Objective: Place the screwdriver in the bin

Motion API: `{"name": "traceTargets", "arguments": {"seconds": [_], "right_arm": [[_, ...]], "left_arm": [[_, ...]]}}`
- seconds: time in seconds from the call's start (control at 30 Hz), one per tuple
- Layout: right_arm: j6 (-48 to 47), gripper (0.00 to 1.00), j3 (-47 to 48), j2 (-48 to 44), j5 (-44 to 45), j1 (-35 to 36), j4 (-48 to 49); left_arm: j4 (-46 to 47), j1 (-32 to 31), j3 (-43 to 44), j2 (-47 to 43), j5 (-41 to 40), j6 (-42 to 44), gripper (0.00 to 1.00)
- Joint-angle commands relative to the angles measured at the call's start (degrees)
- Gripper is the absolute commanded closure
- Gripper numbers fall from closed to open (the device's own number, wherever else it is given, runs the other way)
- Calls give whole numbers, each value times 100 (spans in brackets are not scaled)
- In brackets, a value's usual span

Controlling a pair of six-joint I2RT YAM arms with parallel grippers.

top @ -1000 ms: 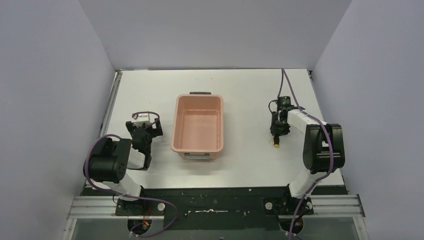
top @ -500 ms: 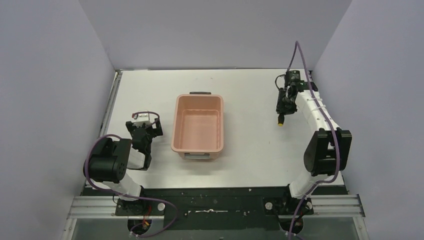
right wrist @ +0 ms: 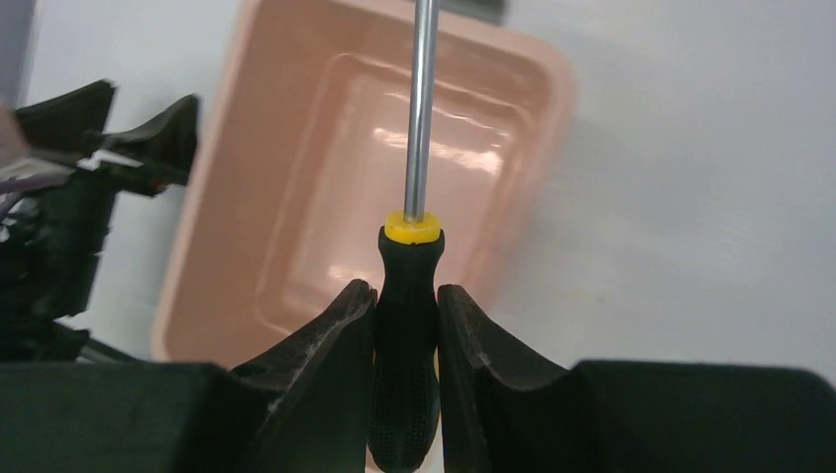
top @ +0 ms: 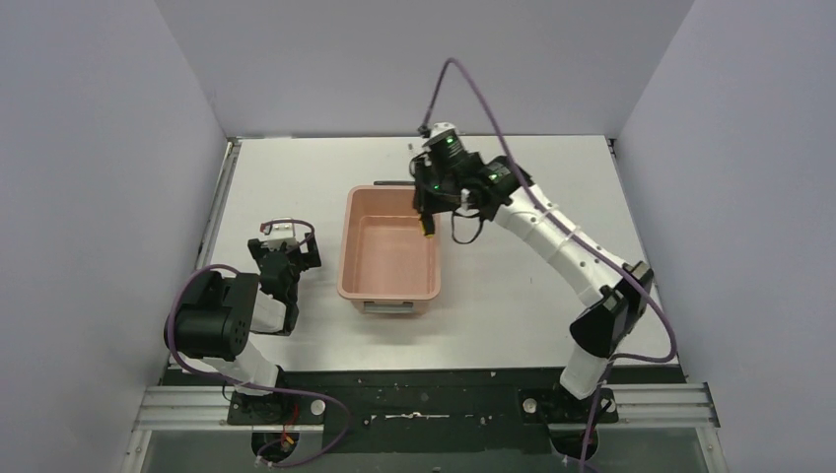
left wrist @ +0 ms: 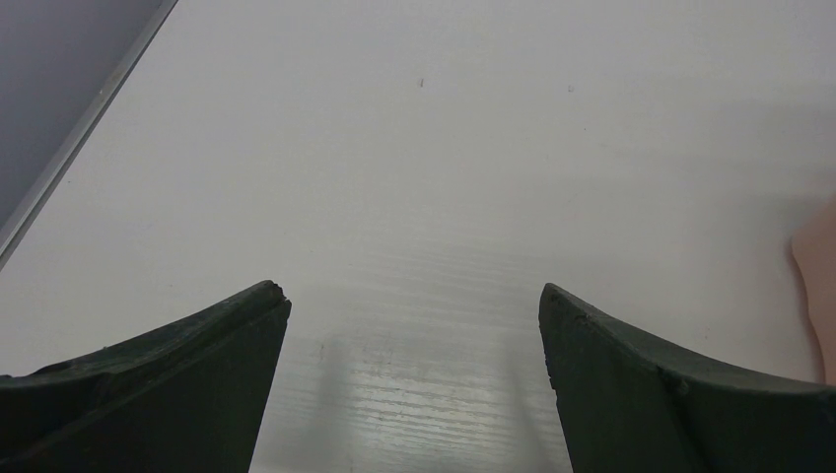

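Note:
The salmon-pink bin [top: 346,246] stands mid-table with nothing inside it. My right gripper [top: 429,209] hangs over its far right corner, shut on the screwdriver [top: 428,228]. In the right wrist view the fingers [right wrist: 335,330] pinch the black handle of the screwdriver [right wrist: 407,258], and the yellow collar and bare shaft point out over the bin [right wrist: 296,217]. My left gripper [top: 284,252] rests left of the bin. Its jaws [left wrist: 414,301] stand open over bare table, with a sliver of the bin [left wrist: 820,281] at the right edge.
Grey walls close the white table [top: 513,296] on three sides. The right arm's purple cable [top: 473,84] loops high above the bin's far end. The left arm [right wrist: 59,197] shows left of the bin in the right wrist view.
My right gripper lifted the screwdriver off the table at the right, swung back, then left, and now holds it above the bin's far right corner. The left arm has stayed still.

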Motion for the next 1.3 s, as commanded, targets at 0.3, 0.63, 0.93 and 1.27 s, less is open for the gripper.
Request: {"name": "traceTargets", "arguments": {"seconds": [0.3, 0.63, 0.93, 1.27], "right_arm": [[677, 100, -382, 1448, 179, 1485, 1321], [866, 84, -1182, 2048, 291, 1586, 1641], [758, 52, -994, 2055, 554, 1580, 1464], [-4, 33, -591, 834, 851, 1659, 1531]], "left_arm": [[163, 27, 39, -75, 75, 41, 3], [163, 27, 39, -74, 77, 43, 3], [162, 31, 39, -76, 75, 41, 3], [162, 29, 39, -70, 75, 39, 3]]}}
